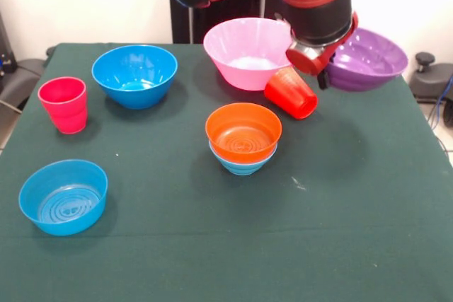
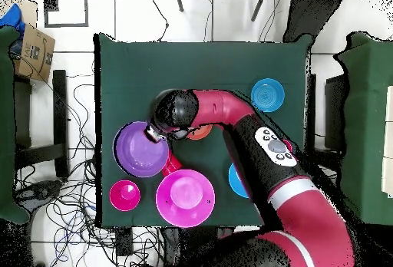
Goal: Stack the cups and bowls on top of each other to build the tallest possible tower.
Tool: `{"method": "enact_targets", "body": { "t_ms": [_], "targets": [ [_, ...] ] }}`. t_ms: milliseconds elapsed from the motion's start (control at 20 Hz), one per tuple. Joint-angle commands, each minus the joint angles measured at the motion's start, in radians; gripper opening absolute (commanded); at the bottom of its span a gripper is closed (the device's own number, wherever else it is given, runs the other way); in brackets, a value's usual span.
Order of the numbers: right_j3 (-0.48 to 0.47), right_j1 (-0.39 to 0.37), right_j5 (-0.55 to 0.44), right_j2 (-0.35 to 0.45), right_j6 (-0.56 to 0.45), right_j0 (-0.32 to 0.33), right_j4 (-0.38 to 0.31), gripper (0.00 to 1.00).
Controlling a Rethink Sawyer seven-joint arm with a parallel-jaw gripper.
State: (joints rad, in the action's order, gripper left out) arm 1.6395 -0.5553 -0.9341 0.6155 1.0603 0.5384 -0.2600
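Pink cup stands upright at the left of the bench, with a blue bowl in front and a deeper one beside. Mid-bench, the orange bowl nests in a light-blue bowl, the tower's base. Right of it the orange-red cup lies tilted on the table; the end effector is shut on the rim of the purple bowl and holds it in the air. The pink bowl waits behind.

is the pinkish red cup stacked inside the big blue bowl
No, the pinkish red cup stands upright by itself on the table, apart from the big blue bowl.
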Motion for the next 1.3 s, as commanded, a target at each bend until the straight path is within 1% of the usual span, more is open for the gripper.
{"method": "enact_targets", "body": {
  "t_ms": [50, 200, 300, 600, 800, 1000, 1300],
  "targets": [
    [-0.046, -0.064, -0.17, 0.04, 0.001, 0.001, 0.044, 0.0],
    [-0.079, -0.064, -0.204, 0.035, -0.019, -0.001, 0.028, 0.0],
    [-0.108, -0.051, -0.22, 0.038, -0.052, 0.003, 0.009, 0.0],
    [-0.226, 0.042, -0.279, 0.039, -0.192, 0.01, -0.076, 0.0],
    [-0.266, 0.094, -0.304, 0.053, -0.271, 0.025, -0.116, 0.0],
    [-0.289, 0.139, -0.306, 0.07, -0.328, 0.044, -0.153, 0.0],
    [-0.284, 0.151, -0.345, 0.097, -0.38, 0.087, -0.193, 0.0]
  ]
}}
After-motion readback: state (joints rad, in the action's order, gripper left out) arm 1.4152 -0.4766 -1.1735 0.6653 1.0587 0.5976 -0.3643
